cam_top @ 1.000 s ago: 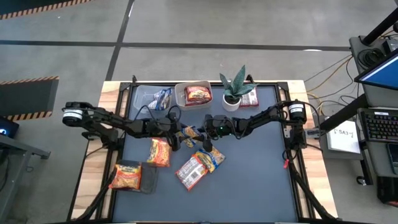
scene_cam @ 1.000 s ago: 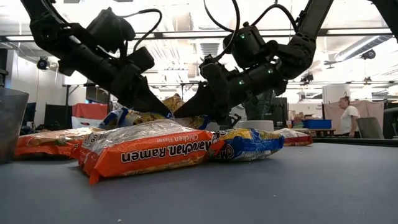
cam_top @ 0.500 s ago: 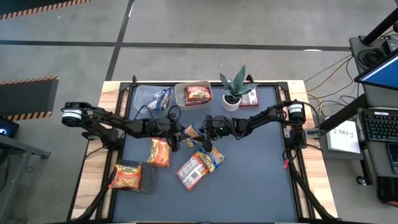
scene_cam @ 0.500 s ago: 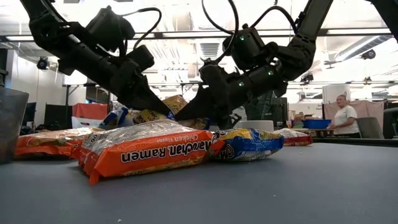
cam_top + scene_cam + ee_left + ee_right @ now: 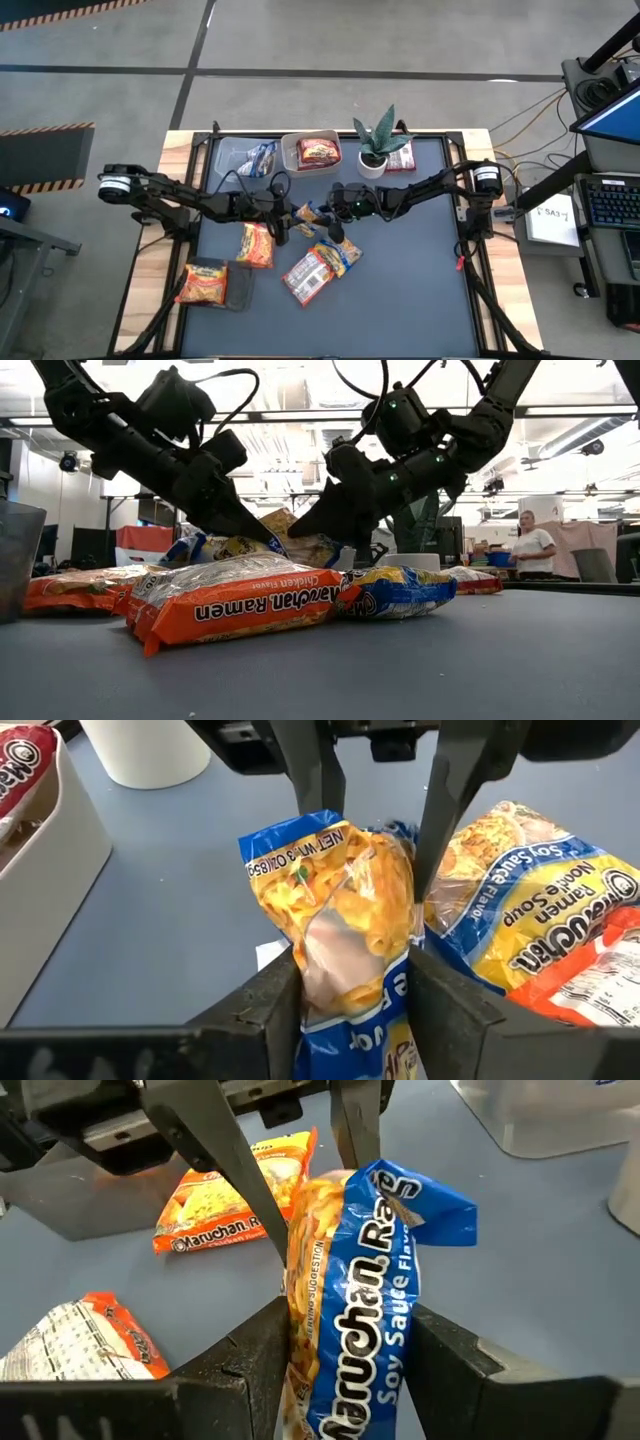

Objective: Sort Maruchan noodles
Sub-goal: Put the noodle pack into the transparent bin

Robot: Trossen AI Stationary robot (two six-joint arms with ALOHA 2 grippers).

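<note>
A blue-and-yellow Maruchan packet [image 5: 308,214] hangs between my two grippers over the middle of the mat. My left gripper [image 5: 291,216] is shut on the end toward the table's left, my right gripper [image 5: 325,218] on the end toward its right. In the low view the packet [image 5: 288,540] shows between the two sets of fingers, behind an orange packet [image 5: 235,605]. More packets lie flat on the mat: an orange one [image 5: 255,244], an orange-and-white one [image 5: 308,276] and a blue-yellow one [image 5: 341,252]. Another orange one [image 5: 203,282] lies partly in a dark bin [image 5: 238,288]. My left gripper pinches the packet's end [image 5: 350,982] between its two fingers [image 5: 265,1005], coming slanting down from the table's left. The packet stands on edge between them, crumpled, and reaches away toward the other gripper. My right gripper pinches the opposite end [image 5: 345,1342] between its two fingers [image 5: 450,1355], slanting down from the table's right. The packet stands on edge with its blue printed face toward one finger, and looks lifted off the mat.
At the far edge stand a white tub [image 5: 290,162] with a dark red packet, a clear tub [image 5: 232,158] with a blue packet, and a white pot with a plant [image 5: 374,160]. Beside the pot lies a red packet [image 5: 402,158]. The mat's near right part [image 5: 410,290] is bare.
My right gripper has risen a little, taking its end of the blue-and-yellow packet up with it. The end in my left gripper has stayed where it was.
</note>
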